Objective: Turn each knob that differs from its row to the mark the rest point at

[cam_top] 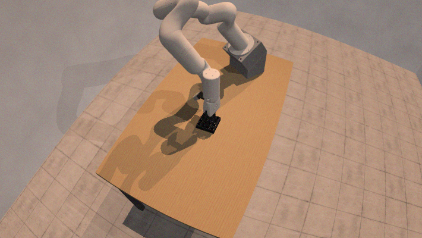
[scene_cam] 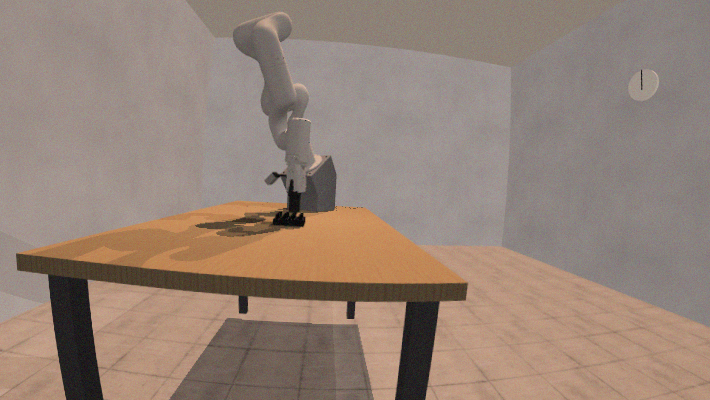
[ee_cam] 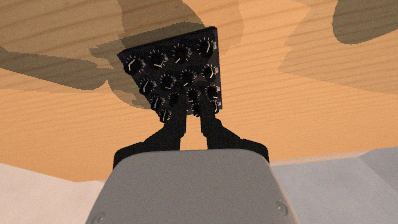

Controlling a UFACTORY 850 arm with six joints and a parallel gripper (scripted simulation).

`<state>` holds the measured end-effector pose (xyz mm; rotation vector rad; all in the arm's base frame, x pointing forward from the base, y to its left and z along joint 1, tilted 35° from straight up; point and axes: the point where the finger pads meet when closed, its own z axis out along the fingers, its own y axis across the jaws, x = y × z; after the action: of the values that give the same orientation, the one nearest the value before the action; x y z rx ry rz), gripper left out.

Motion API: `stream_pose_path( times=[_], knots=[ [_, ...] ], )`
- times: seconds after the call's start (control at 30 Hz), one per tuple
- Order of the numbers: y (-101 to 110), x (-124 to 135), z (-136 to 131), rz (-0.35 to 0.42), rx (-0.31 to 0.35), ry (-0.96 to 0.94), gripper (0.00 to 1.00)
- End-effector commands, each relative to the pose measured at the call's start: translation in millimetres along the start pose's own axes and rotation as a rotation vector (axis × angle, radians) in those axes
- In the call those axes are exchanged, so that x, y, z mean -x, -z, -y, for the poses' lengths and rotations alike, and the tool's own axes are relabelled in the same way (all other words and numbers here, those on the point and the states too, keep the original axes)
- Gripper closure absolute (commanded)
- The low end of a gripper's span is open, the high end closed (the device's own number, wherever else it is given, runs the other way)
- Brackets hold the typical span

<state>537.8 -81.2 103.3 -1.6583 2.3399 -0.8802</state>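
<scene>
The black knob box (cam_top: 208, 124) (scene_cam: 289, 221) (ee_cam: 197, 64) stands on the table, its top covered with rows of black knobs with white lines. My gripper (cam_top: 210, 115) (scene_cam: 294, 209) (ee_cam: 193, 102) points down over the box's side nearest the robot base, fingers a narrow gap apart. In the wrist view knobs show in and beyond the gap, and I see none clamped. The fingers partly hide the nearest rows. In the far row, one knob (ee_cam: 158, 60) has its line pointing differently from its neighbour (ee_cam: 133, 65). I cannot make out the socket or the printed names.
The wooden table (cam_top: 235, 166) (scene_cam: 350, 255) bears the box and the arm's grey base (cam_top: 249, 60) (scene_cam: 322, 187). The arm's shadows fall across the table beside the box. The wrist camera (scene_cam: 272, 178) sticks out from the arm just above the gripper.
</scene>
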Motion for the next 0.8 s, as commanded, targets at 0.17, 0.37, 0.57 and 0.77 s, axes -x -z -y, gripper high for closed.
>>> stream_pose_path(
  times=[0.17, 0.37, 0.57, 0.77],
  knots=[
    [0.3, 0.2, 0.5, 0.0, -0.001, 0.0, 0.81],
    [0.3, 0.2, 0.5, 0.0, -0.001, 0.0, 0.81],
    [-0.7, 0.2, 0.5, 0.0, -0.001, 0.0, 0.81],
    [-4.1, 0.2, 0.4, 0.0, -0.001, 0.0, 0.81]
  ],
)
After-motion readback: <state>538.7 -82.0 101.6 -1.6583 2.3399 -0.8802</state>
